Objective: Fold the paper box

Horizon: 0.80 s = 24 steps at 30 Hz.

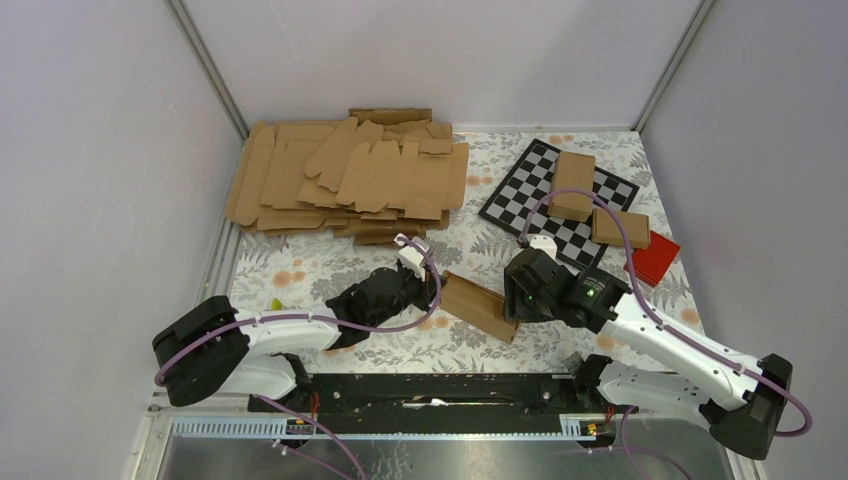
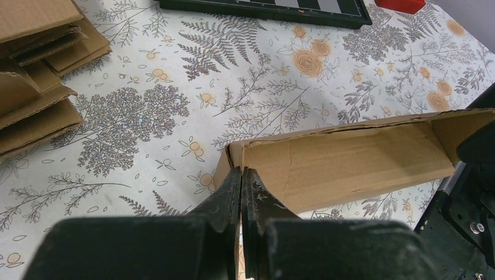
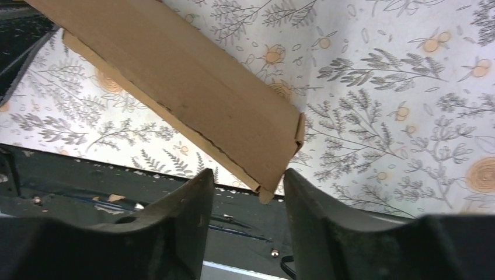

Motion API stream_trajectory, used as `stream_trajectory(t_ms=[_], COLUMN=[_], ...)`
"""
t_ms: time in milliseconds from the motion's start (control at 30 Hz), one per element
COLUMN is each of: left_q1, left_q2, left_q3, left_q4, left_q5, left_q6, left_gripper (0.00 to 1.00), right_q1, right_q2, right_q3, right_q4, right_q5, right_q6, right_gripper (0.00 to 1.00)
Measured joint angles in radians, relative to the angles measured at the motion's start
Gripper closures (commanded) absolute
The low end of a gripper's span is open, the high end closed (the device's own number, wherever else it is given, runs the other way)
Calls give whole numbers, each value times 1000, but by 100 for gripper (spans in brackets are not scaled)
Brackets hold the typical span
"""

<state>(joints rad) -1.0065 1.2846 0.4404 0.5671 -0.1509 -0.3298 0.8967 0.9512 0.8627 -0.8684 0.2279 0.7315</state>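
Partly hidden: paper box (image 1: 478, 305) ends | left hand (image 2: 241, 172) pinching | right hand (image 3: 247, 176) parted

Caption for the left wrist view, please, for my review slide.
Left end effector pinched shut on the near corner of the partly folded paper box, which is held above the floral tablecloth.

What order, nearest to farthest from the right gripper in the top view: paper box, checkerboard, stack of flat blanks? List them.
1. paper box: at the right gripper's fingertips, on its left.
2. checkerboard: behind the gripper, slightly right.
3. stack of flat blanks: far back left.
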Motion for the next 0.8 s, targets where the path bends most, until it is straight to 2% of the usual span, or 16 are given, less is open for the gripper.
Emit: stream_trajectory(t_ms=[133, 333, 533, 600, 633, 667, 733, 800], left_q1=[-2, -5, -7, -8, -8, -8, -8, -8], left_q2=[0, 0, 0, 0, 0, 0, 0, 0], left_q3=[0, 0, 0, 0, 0, 0, 0, 0], left_q4=[0, -1, 2, 3, 3, 3, 0, -3], left_q5=[-5, -8, -8, -9, -10, -12, -15, -16], left_q6=[1, 4, 8, 9, 9, 9, 9, 9], left_gripper=[100, 100, 100, 100, 100, 100, 100, 100], right_q1=[0, 0, 0, 0, 0, 0, 0, 0], right_q2=[13, 21, 19, -2, -14, -27, -37, -34], right_q3=[19, 19, -2, -18, -27, -36, -47, -50], right_q4=[-38, -73, -64, -51, -42, -33, -23, -16], right_q5=[26, 45, 32, 18, 11, -1, -24, -39], right_q6=[-21, -29, -22, -12, -5, 5, 21, 30], right_gripper=[76, 95, 96, 78, 72, 71, 75, 84])
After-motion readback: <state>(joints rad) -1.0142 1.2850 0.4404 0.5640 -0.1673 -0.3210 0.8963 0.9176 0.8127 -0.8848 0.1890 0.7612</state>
